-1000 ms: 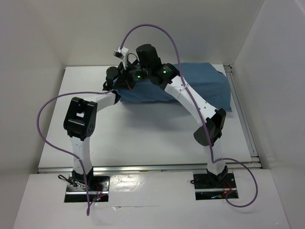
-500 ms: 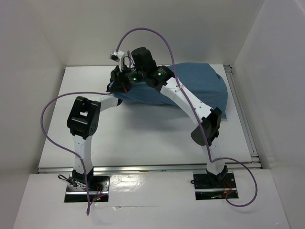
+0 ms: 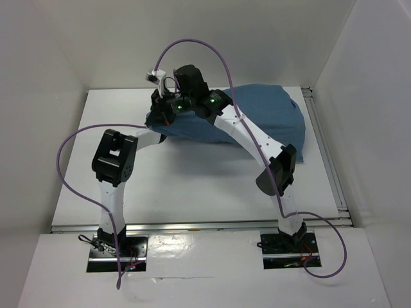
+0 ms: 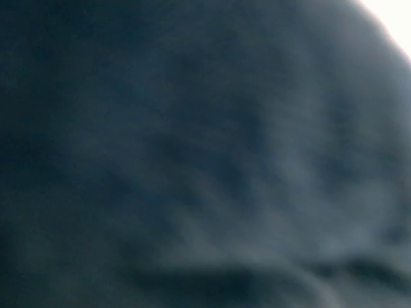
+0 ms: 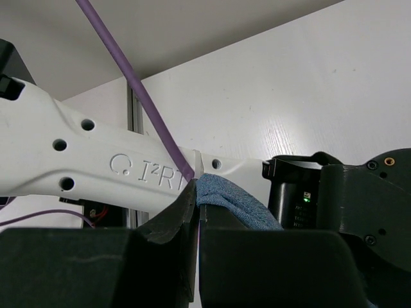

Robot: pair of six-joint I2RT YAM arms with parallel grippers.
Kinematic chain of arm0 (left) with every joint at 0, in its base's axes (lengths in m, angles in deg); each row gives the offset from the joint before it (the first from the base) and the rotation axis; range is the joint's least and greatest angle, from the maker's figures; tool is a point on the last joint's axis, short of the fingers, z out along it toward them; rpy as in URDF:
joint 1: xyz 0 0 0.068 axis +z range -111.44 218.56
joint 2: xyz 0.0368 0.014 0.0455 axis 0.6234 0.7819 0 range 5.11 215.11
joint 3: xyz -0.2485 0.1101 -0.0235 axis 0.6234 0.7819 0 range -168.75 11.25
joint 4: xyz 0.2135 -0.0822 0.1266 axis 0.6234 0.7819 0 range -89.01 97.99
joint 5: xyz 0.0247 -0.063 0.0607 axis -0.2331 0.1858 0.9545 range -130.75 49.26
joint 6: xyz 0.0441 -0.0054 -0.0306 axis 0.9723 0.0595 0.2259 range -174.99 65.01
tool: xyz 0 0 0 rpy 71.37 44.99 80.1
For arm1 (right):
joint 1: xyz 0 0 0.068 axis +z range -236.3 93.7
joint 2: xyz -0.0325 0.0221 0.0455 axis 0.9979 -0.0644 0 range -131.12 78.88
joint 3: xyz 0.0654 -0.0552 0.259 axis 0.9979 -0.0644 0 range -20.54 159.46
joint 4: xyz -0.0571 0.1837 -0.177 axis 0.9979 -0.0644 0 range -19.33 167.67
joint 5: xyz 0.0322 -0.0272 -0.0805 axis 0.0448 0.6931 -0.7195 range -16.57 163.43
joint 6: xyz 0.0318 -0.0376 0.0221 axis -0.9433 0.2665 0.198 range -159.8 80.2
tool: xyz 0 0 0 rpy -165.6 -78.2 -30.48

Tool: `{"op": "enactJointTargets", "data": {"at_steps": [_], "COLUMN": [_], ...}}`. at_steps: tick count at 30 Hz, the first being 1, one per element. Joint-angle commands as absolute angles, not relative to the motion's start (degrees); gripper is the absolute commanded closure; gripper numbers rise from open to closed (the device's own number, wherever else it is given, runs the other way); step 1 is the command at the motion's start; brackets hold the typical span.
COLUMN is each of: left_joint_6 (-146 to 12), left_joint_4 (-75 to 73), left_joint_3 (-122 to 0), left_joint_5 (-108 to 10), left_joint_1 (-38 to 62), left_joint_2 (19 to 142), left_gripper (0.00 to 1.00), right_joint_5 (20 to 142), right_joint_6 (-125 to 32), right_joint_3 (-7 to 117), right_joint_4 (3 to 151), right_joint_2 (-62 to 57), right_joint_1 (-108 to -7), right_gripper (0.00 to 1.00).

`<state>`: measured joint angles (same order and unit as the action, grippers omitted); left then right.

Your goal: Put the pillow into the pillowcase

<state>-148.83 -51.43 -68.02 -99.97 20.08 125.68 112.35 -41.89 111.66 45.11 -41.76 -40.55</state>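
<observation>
The pillowcase (image 3: 270,115) lay on the far right part of the table (image 3: 192,186), a rounded, plump blue heap with its right end reaching toward the table's right edge; the pillow was hidden, none of it showing from above. Both arms reached to the left end of the case and met there, close together. The right arm stretched from its near base up and leftward across the near edge of the cloth. The right gripper (image 3: 172,102) sat at the far left corner of the case; in its own wrist view the gripper (image 5: 196,199) had its fingers (image 5: 167,224) pressed together, with a fold of the blue cloth (image 5: 231,202) pinched between them and bulging out just above. Behind that fold ran the left arm (image 5: 96,167), white, with a purple cable (image 5: 135,90) crossing in front of it. The left gripper (image 3: 157,115) was inside the case, well to the right of the right one, hidden by the cloth; its wrist view was filled with dark, blurred blue fabric (image 4: 192,160), its fingers unseen; its jaws were together, though whether cloth lay between them could not be told.
</observation>
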Motion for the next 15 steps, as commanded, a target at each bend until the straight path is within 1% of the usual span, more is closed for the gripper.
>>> {"op": "enactJointTargets", "data": {"at_steps": [1,2,4,6,7,10,12,15], "left_joint_6": [-144.21,-143.59,-141.31,-139.2,-136.4,-128.49,-124.44,-117.32], "left_joint_4": [-49.12,-47.8,-45.68,-41.13,-39.37,-28.66,-20.16,-12.57], "left_joint_3": [-67.77,-67.77,-67.77,-67.77,-67.77,-67.15,-66.54,-65.83], "left_joint_5": [-94.53,-94.53,-95.06,-95.06,-95.06,-95.06,-93.4,-90.42], "left_joint_1": [15.71,15.71,16.94,17.81,18.78,21.15,22.74,26.86], "left_joint_2": [128.42,128.42,128.42,127.02,126.49,123.77,121.58,119.2], "left_gripper": [1.0,1.0,0.85,0.73,0.69,0.64,0.62,0.58], "right_joint_5": [122.65,122.65,122.04,121.51,120.99,119.85,119.84,119.23], "right_joint_6": [-43.76,-43.15,-42.36,-41.83,-41.83,-41.21,-40.51,-39.45], "right_joint_3": [116.13,116.13,113.41,110.69,109.81,106.65,104.8,101.29], "right_joint_4": [61.59,60.98,60.97,60.97,60.97,60.97,60.27,59.65], "right_joint_2": [-40.74,-40.13,-39.08,-37.06,-36.44,-33.19,-32.04,-29.23], "right_joint_1": [-33.39,-33.39,-33.39,-33.39,-33.39,-33.92,-33.92,-34.45], "right_gripper": [1.0,1.0,1.0,1.0,1.0,1.0,1.0,1.0]}}
